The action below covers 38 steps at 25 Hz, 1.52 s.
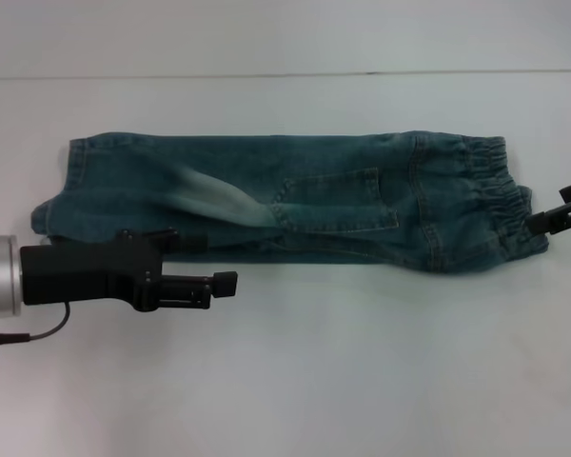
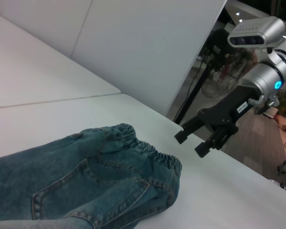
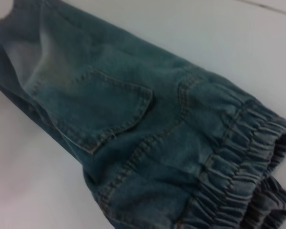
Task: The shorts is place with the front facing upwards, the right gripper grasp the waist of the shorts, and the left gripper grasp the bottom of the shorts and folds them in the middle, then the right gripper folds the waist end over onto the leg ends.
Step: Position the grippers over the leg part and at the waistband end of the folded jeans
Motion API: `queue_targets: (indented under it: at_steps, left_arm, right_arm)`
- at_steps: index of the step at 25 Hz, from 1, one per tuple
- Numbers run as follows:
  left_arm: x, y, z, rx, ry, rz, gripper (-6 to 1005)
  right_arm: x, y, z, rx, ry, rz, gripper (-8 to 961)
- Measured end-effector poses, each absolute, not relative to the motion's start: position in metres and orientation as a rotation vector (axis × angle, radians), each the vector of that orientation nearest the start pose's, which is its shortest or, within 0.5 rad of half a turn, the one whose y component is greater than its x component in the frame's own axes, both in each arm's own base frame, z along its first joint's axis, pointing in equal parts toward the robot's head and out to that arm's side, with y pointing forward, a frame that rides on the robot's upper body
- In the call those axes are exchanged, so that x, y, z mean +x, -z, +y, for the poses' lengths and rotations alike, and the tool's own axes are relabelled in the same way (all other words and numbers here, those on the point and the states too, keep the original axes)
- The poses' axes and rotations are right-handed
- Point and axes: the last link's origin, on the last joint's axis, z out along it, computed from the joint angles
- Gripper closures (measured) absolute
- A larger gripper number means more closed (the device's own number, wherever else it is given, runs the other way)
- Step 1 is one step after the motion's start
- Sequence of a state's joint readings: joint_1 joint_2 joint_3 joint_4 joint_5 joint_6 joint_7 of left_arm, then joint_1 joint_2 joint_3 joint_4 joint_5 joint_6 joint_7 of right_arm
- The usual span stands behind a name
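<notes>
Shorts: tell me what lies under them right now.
The shorts lie folded lengthwise on the white table, one leg stacked over the other. The lower layer shows only along the near edge and at the waist and leg ends; the rest, and the table beneath, is covered.

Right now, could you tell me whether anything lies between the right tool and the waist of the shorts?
Nothing visible does. The right tool hangs open just off the waist of the shorts, with only bare white table between them. The left tool sits by the leg ends.
</notes>
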<state>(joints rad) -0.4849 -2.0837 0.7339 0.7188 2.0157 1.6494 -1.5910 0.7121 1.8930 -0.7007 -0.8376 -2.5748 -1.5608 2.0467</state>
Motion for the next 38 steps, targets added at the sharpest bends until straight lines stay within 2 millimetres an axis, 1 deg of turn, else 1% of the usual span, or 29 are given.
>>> queue_targets:
  at_steps: [8,12,15,19,22,30,34,38]
  left_arm:
    - [-0.264,0.005,0.313,-2.775,0.711,-0.913,84]
    - [-0.263,0.007,0.313,-2.785,0.706,-0.912,86]
    - [-0.263,0.008,0.313,-2.787,0.706,-0.912,87]
    - [-0.262,0.008,0.313,-2.786,0.711,-0.912,89]
    - [-0.261,0.01,0.312,-2.787,0.719,-0.909,90]
    - [-0.257,0.011,0.316,-2.795,0.713,-0.887,94]
    - [-0.257,0.013,0.319,-2.788,0.692,-0.881,96]
    - [-0.256,0.014,0.32,-2.789,0.684,-0.875,97]
  right_arm:
    - [0.287,-0.077,0.391,-2.542,0.174,1.14,6]
    - [0.286,-0.065,0.395,-2.549,0.184,1.137,6]
    - [0.284,-0.061,0.397,-2.552,0.183,1.135,6]
    - [0.282,-0.059,0.398,-2.549,0.162,1.156,7]
    - [0.281,-0.059,0.4,-2.525,0.141,1.206,7]
    - [0.28,-0.06,0.406,-2.378,0.092,1.392,7]
    - [0.282,-0.061,0.408,-2.339,0.086,1.43,7]
    - [0.284,-0.058,0.406,-2.34,0.085,1.453,6]
